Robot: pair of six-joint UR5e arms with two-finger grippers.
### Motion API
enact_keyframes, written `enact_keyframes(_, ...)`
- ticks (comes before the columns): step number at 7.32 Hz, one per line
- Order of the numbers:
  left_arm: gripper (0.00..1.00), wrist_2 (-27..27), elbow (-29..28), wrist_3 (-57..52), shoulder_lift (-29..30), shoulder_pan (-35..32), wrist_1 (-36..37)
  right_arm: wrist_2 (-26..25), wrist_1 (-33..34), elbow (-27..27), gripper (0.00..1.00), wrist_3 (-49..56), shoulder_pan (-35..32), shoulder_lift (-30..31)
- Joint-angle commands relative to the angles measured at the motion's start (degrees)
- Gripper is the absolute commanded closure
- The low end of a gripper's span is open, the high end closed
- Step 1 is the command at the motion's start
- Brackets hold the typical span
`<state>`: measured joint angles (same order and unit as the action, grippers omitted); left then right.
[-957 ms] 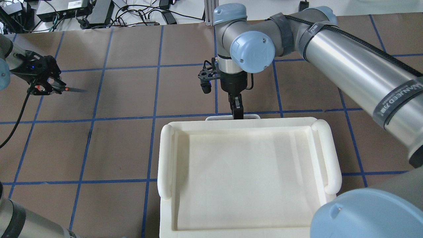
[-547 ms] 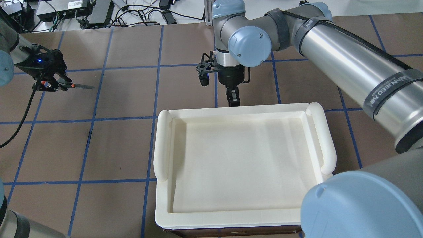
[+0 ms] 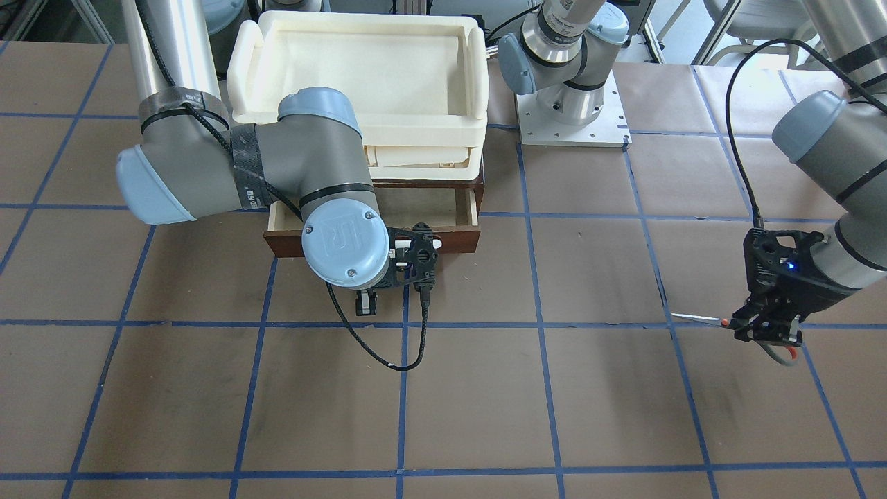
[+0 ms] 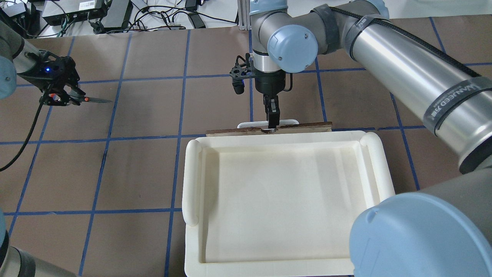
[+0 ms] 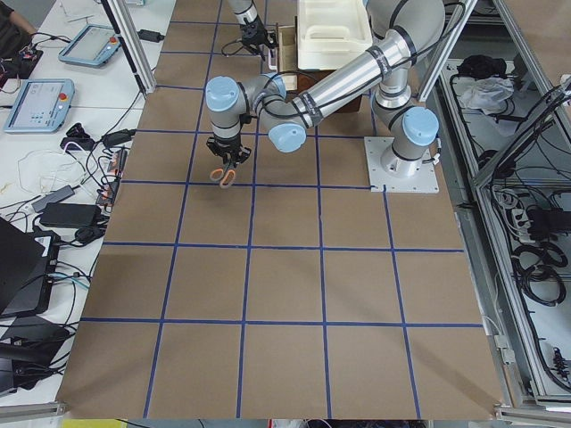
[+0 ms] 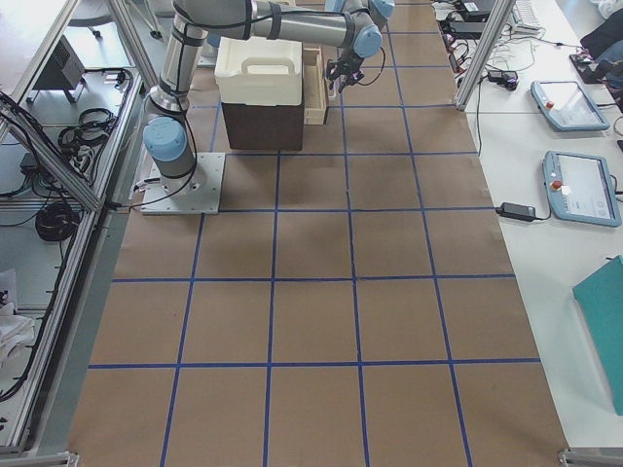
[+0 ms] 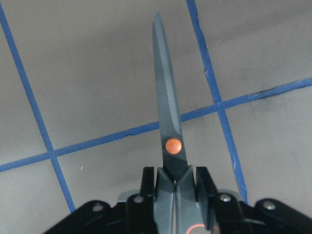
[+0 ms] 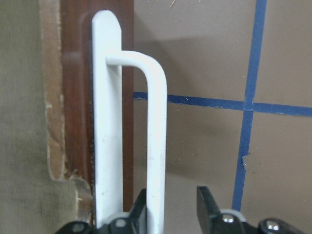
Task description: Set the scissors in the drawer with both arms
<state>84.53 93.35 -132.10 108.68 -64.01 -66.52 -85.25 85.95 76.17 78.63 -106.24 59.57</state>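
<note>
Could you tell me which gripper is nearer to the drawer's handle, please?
Right: the right gripper is at the handle; the left gripper, holding the scissors, is far aside.

We see a cream plastic tray [image 4: 192, 177] w/ rolled side rims, nothing in it, stacked on a 2nd similar tray [image 3: 423, 158] that peeks out below it in the front-facing view. The worktop [image 4: 134, 173] is covered in brown paper, split into squares by blue tape lines [image 4: 180, 111]. Beyond its far edge we note black boxes & tangled cables [image 4: 96, 13] on a white surface. On one side bench lie a grey-framed control tablet [image 5: 89, 45] & another [image 5: 37, 100], plus a black power brick [image 6: 516, 209] & a teal sheet [image 6: 604, 321] at the pic's edge.
</note>
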Motion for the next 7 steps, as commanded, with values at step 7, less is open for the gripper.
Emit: enact_keyframes(7,1.0,-0.07,0.08,0.09,0.12,-0.24,-0.28,0.34,4.92,-5.07,0.57,0.73,0.94,-2.62)
